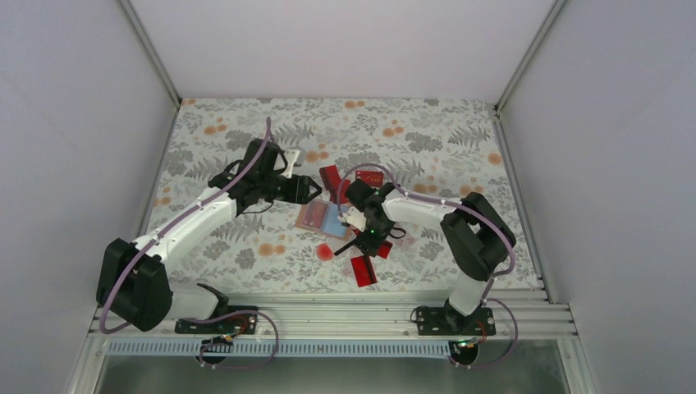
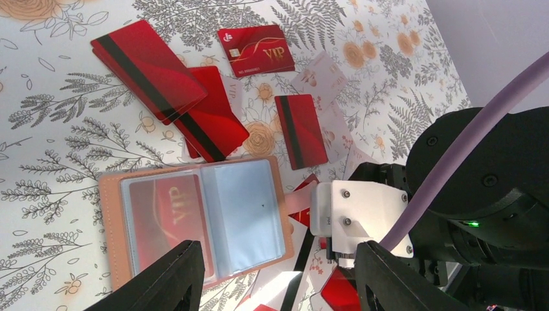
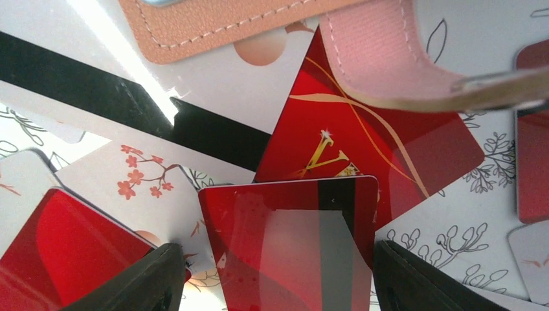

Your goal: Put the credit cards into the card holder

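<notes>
left pincer (image 2: 278, 248) wide, empty, facing open tan leather card holder (image 2: 110, 220) | right pincer (image 3: 277, 248) straddles glossy red black-striped credit card (image 3: 285, 220) | grip: cannot tell

The credit cards (image 2: 256, 50) present as glossy, smooth, light-reflecting plastic; the card holder (image 2: 109, 220) as matt tan leather-like material with a stitched edge, its sleeves (image 2: 243, 210) clear shiny plastic; the table cover (image 2: 58, 136) smooth, matt, floral-printed.
</notes>
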Motion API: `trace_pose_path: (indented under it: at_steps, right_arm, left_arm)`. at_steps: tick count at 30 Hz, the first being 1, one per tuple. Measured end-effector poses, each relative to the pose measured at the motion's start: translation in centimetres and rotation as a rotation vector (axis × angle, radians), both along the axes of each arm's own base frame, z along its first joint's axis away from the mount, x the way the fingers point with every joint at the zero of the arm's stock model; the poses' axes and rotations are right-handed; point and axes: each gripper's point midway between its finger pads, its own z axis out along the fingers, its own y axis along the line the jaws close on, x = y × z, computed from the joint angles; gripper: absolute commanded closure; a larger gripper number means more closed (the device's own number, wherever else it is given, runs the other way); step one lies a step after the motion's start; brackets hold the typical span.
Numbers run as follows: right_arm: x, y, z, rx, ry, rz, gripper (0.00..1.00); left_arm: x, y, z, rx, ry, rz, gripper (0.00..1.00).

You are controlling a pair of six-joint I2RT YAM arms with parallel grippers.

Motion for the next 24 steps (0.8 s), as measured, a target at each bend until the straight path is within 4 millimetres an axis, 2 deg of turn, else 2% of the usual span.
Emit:
trace_pose_path:
  at_steps: [13,24]
  right_arm:
    - [0.22,-0.47,-0.69,-0.045,0.011,0.002,0.43]
    - [0.53,-0.57,-0.43,-0.023,-0.006,-0.003,0.46]
  left_arm:
    - [0.11,0.04,-0.39,0.008,0.008,0.004,0.41]
    - [0.15,0.07,-0.40,0.008,0.010,0.009,0.41]
